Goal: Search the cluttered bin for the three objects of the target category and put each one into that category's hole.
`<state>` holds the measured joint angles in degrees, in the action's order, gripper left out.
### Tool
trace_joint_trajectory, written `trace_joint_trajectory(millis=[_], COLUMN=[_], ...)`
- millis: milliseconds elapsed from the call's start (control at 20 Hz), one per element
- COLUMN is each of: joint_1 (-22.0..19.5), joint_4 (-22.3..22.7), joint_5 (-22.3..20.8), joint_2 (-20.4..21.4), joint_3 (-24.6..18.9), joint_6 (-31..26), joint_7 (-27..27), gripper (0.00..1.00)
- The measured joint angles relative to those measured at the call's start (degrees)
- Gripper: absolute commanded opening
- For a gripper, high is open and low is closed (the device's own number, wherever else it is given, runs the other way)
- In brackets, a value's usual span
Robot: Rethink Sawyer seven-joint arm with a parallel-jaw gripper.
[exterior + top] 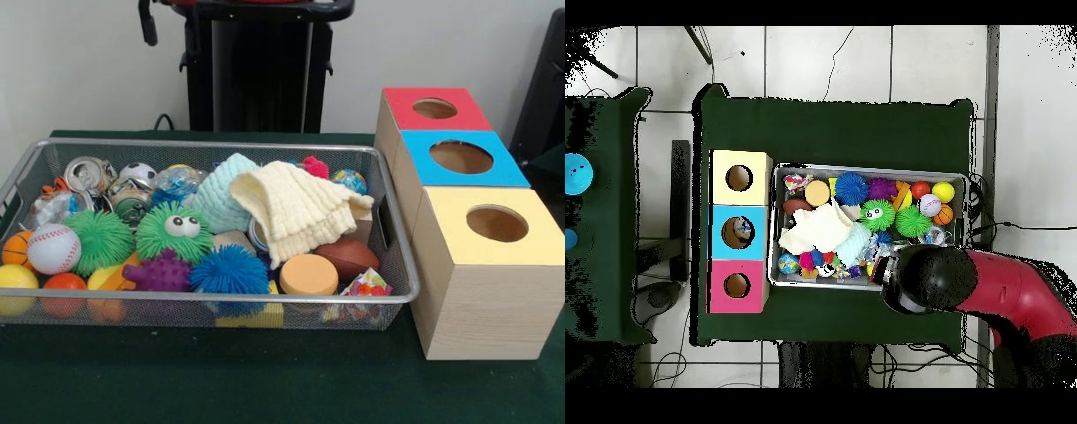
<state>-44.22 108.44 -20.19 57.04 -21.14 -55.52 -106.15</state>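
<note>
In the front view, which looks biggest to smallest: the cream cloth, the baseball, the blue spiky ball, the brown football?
1. Cream cloth
2. Blue spiky ball
3. Baseball and brown football: too alike to rank, and the football is partly hidden.

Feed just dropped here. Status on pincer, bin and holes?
Pincer hidden under arm, state unknown. Bin full, cloth draped over toys. Red, blue, yellow holes unobstructed.
</note>
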Motion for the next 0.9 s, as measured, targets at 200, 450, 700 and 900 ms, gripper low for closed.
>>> trace_joint_trajectory(millis=[200, 450, 700, 900], joint_1=[0.3, 1.1, 3.9, 5.8], joint_4=[-0.1, -2.6, -7.3, -8.9], joint_5=[0.1, -0.1, -1.0, -1.2], joint_2=[-0.8, -5.4, -12.4, -15.2], joint_3=[0.0, 1.1, 4.3, 6.4], joint_6=[0.0, 0.0, 1.2, 2.2], joint_7=[0.0, 0.0, -0.4, -0.9], gripper=[1.00, 1.00, 1.00, 1.00])
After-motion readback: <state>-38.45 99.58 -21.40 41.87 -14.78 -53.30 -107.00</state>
